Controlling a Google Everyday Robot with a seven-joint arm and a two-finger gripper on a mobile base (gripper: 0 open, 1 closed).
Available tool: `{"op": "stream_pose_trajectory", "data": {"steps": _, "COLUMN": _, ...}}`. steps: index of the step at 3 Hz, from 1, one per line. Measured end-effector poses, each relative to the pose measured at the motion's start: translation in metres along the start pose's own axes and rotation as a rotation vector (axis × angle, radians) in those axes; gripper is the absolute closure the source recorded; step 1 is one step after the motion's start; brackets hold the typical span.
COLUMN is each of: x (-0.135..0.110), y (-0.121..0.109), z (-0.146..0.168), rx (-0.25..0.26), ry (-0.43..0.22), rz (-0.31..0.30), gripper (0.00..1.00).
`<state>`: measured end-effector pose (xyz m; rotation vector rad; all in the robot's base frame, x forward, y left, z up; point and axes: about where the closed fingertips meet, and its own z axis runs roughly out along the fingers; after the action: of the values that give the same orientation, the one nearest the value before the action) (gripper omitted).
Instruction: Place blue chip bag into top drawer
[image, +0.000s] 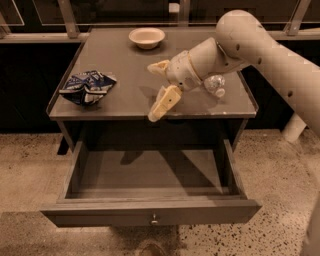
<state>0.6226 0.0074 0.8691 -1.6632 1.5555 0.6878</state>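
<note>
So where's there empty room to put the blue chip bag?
The top drawer is bare inside, wall to wall. On the table, a bare strip lies between the blue chip bag and the gripper, jaws open, above the front edge. Crowded around the bottle.
</note>
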Motion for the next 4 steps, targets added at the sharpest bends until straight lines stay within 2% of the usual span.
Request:
{"op": "stream_pose_trajectory", "data": {"steps": 1, "x": -0.015, "y": -0.034, "z": 0.015, "rx": -0.011, "ry": -0.034, "rz": -0.047, "gripper": 0.00}}
{"op": "stream_pose_trajectory", "data": {"steps": 2, "x": -0.029, "y": -0.061, "z": 0.033, "rx": -0.039, "ry": -0.084, "rz": -0.055, "gripper": 0.00}}
{"op": "stream_pose_trajectory", "data": {"steps": 3, "x": -0.036, "y": -0.079, "z": 0.062, "rx": -0.083, "ry": -0.168, "rz": -0.023, "gripper": 0.00}}
{"op": "stream_pose_trajectory", "data": {"steps": 4, "x": -0.036, "y": -0.079, "z": 0.063, "rx": -0.083, "ry": -0.168, "rz": -0.023, "gripper": 0.00}}
